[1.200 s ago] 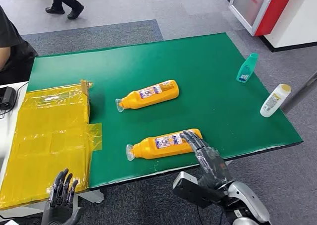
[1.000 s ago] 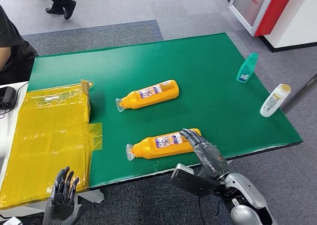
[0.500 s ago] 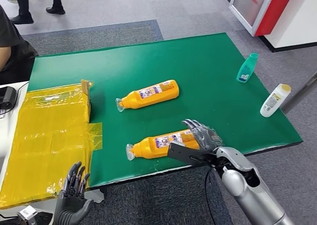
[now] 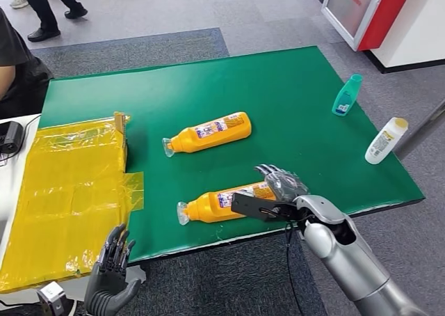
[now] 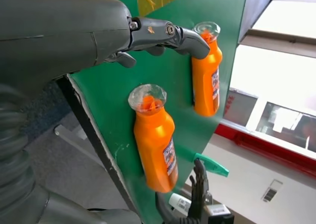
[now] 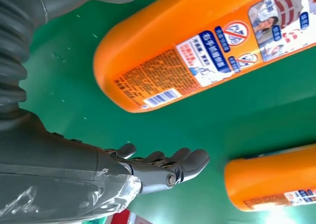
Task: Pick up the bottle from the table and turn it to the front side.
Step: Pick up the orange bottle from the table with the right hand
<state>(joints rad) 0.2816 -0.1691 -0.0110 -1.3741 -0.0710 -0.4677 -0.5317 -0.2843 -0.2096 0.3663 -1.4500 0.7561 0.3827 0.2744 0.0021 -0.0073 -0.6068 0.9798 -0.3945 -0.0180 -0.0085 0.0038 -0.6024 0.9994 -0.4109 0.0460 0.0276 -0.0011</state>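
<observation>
1. Broadly, a green desk (image 4: 294, 93) is seen from the head view, with grey carpet around it and a red and white sign stand (image 4: 367, 10) at the far right corner
2. A yellow plastic sheet (image 4: 62, 191) is spread over the left end of the desk, and a person (image 4: 13, 58) in dark clothing is seated at the far left edge
3. The silver right arm (image 4: 346, 260) is brought in from the lower right; the right hand (image 4: 281, 187) is held open with its fingers extended at the base end of the near bottle, and nothing is gripped by it. Whether the fingers touch the bottle cannot be told
4. The near orange bottle (image 4: 225, 203) is laid on its side close to the front edge of the desk, its clear cap towards the left and its label side up; in the right wrist view a barcode and printed label are seen on it
5. A second orange bottle (image 4: 210, 133) is laid on its side further back, well apart from the first
6. The left hand (image 4: 110, 278) is held below the front edge of the desk, open, its fingers spread upward and nothing held
7. A white bottle (image 4: 386, 140) with a yellow cap stands upright near the right edge
8. A teal bottle (image 4: 346, 95) stands upright beyond it
</observation>
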